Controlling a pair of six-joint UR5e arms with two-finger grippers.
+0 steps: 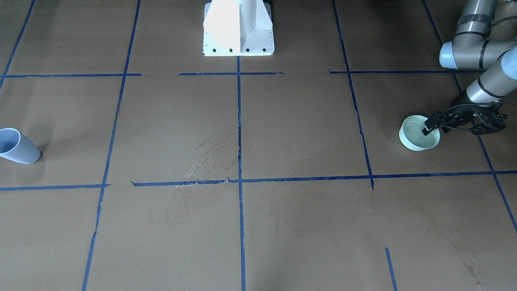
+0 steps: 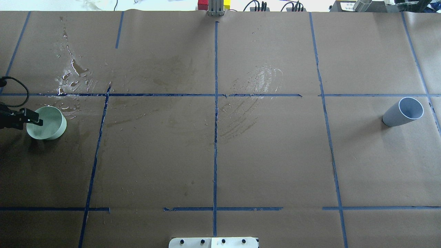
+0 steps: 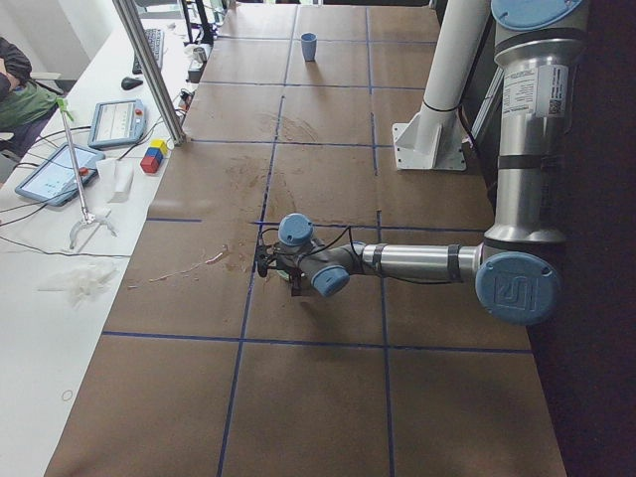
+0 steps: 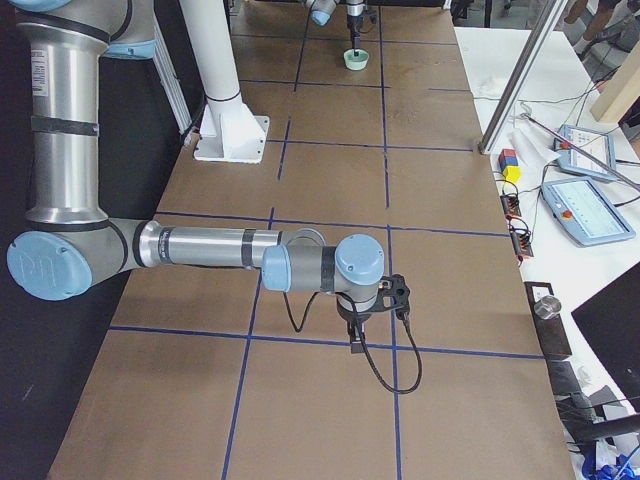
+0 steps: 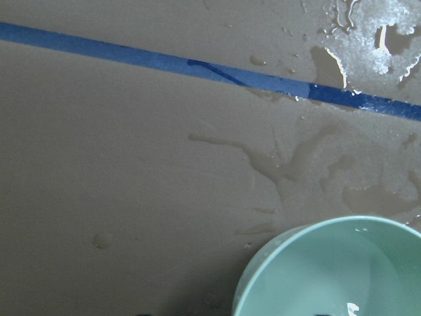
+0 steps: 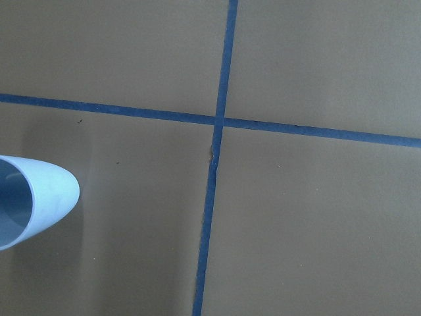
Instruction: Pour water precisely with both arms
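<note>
A mint-green bowl (image 2: 51, 128) stands at the table's left end and holds clear water (image 5: 342, 276). My left gripper (image 2: 34, 120) points down over its rim. One finger (image 1: 429, 125) reaches well inside the bowl, so the jaws look open astride the rim. A light-blue cup (image 2: 403, 112) stands at the table's right end, and shows at the left edge of the right wrist view (image 6: 33, 197). My right gripper (image 4: 385, 300) hovers near that end. It shows only in the exterior right view, and it is open.
Spilled water (image 2: 74, 74) lies in puddles on the brown paper just beyond the bowl, also seen in the left wrist view (image 5: 388, 33). Dried streaks (image 2: 255, 89) mark the middle. The white pedestal (image 1: 238, 28) stands at the robot's side. Tablets (image 4: 590, 210) lie on the side bench.
</note>
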